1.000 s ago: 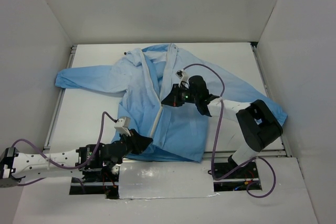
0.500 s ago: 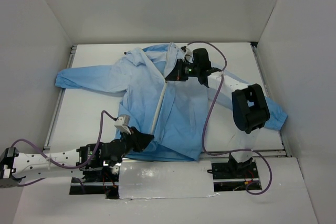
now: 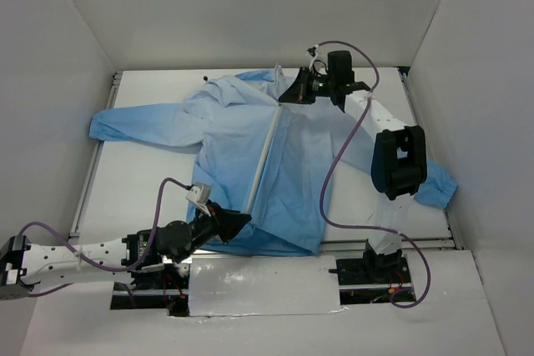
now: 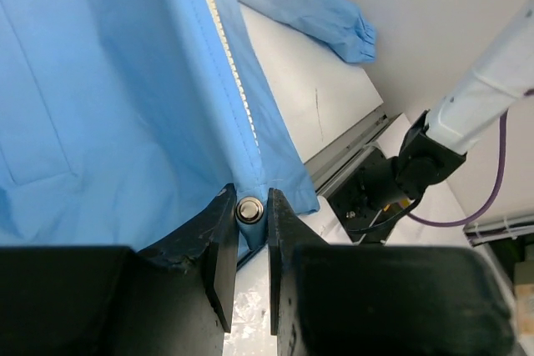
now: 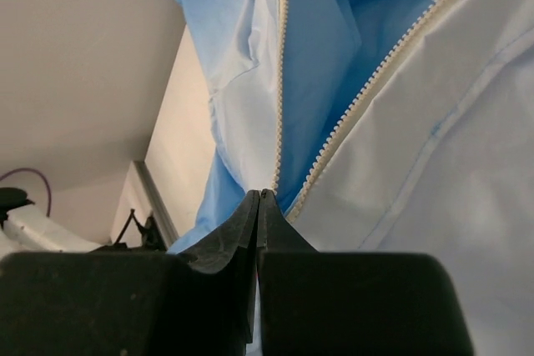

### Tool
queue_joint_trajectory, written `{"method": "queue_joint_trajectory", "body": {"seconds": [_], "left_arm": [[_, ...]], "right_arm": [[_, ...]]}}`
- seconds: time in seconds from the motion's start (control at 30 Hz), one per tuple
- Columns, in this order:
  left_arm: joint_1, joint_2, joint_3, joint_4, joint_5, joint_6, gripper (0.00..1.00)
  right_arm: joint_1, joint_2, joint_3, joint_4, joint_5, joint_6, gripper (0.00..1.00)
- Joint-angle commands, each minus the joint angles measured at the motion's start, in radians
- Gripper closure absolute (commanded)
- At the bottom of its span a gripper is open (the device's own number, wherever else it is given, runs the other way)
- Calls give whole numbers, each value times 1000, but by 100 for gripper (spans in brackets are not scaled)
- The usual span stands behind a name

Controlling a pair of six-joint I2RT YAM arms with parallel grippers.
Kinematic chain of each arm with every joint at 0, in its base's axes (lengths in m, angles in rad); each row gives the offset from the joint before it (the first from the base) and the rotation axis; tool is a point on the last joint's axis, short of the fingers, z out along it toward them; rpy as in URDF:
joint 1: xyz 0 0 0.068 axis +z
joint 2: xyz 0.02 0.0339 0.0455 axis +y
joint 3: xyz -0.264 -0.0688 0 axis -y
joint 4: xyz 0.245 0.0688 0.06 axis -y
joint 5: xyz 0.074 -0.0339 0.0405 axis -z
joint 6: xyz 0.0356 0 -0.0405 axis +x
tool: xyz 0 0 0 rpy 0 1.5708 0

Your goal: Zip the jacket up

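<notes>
— Where is the jacket (image 3: 225, 143)?
— Spread flat on the table (image 3: 138, 177), collar (image 3: 250, 81) far. The left gripper (image 4: 250, 208) pinches the near hem (image 4: 279, 189) at the foot of the zipper (image 3: 265, 152), likely anchoring it taut.
— And the right gripper (image 3: 294, 95)?
— Fingers pressed together at the far collar end; whether they grip the slider, I cannot tell.

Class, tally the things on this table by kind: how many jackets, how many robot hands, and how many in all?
jacket: 1
hands: 2 (left hand, right hand)
total: 3
</notes>
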Motion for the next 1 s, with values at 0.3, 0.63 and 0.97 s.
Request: {"method": "queue_joint_trajectory", "body": {"seconds": [0.3,0.63,0.97], "left_arm": [[-43,-60,35,-21,220,128,100],[-43,56,305,-303,9,124,68],[-29,225,645,-188,-215,366,9]], "right_arm": [[-136,-57,56,289,125,37,100],[131,-646,-468,580,110,-119,100],[319,-745,-520,428,298,-239,100]]}}
